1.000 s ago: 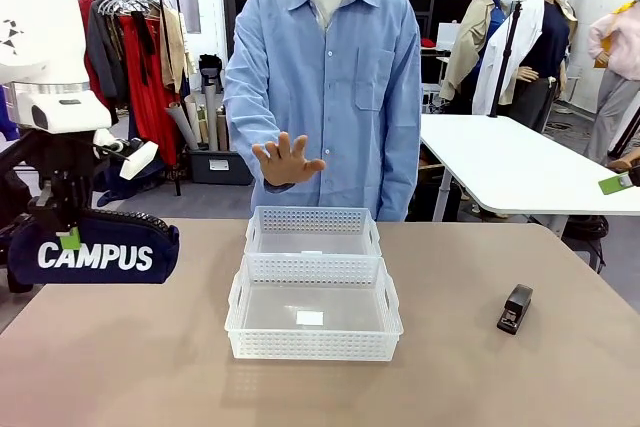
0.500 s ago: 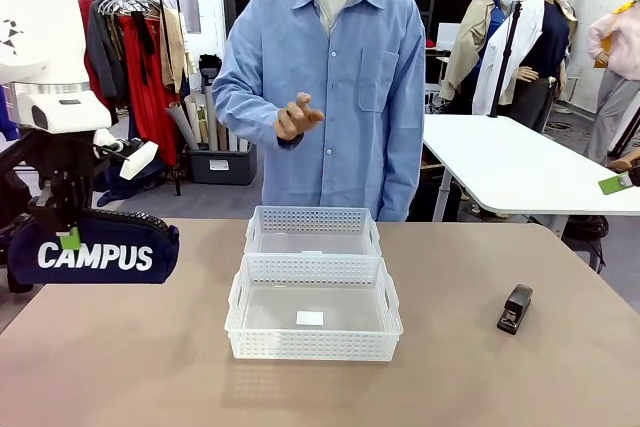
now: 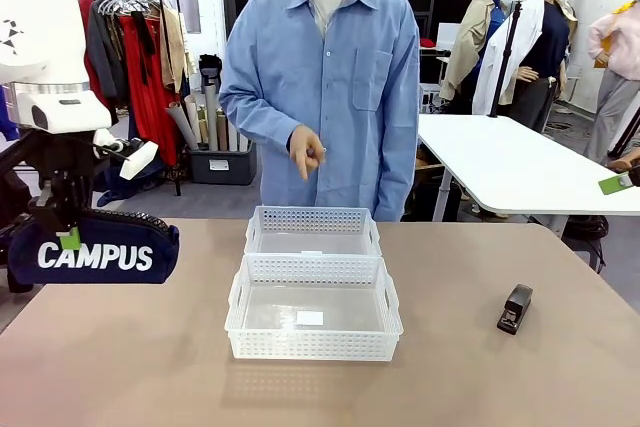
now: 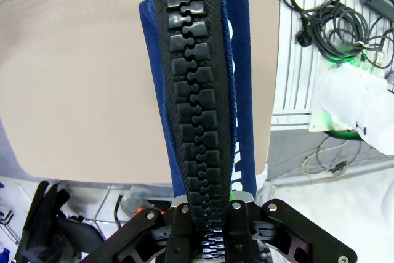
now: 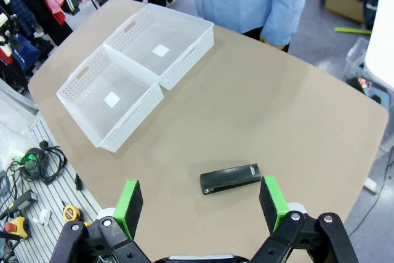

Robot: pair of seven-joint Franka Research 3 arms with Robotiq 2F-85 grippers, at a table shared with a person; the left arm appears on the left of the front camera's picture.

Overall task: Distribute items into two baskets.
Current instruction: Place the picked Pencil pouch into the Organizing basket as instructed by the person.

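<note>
Our left pincer (image 3: 68,237) is clamped on the top seam of the pouch (image 3: 95,255) in the front view. It holds the soft navy bag over the left edge of the tabletop (image 3: 150,367), with the bag's long axis running across the picture and its white lettering facing us. The near basket (image 3: 313,269) and the far basket (image 3: 312,215) stand touching, one behind the other, at the middle of the tabletop. Both are stiff white plastic with lattice walls, and both lie to the right of the pouch, so we judge the left arm the nearer one for that drop. The small black stapler (image 3: 515,309) lies near the right edge, well apart from the baskets, and a person's hand (image 3: 307,152) hangs above the far edge. From the left wrist, the left pincer (image 4: 206,204) pinches the chunky black zip (image 4: 188,90), with blue cloth (image 4: 239,60) bulging on either side and the bag stretching straight away over the table's edge. From the right wrist, the right pincer (image 5: 200,201) has its green pads spread wide and empty. The stapler (image 5: 231,178) lies on the tabletop (image 5: 277,109) just ahead, between the pads. Its long axis runs from pad to pad, so we think a wrist turn would give a better grip. The near basket (image 5: 132,124) and the far basket (image 5: 184,60) sit farther off.
</note>
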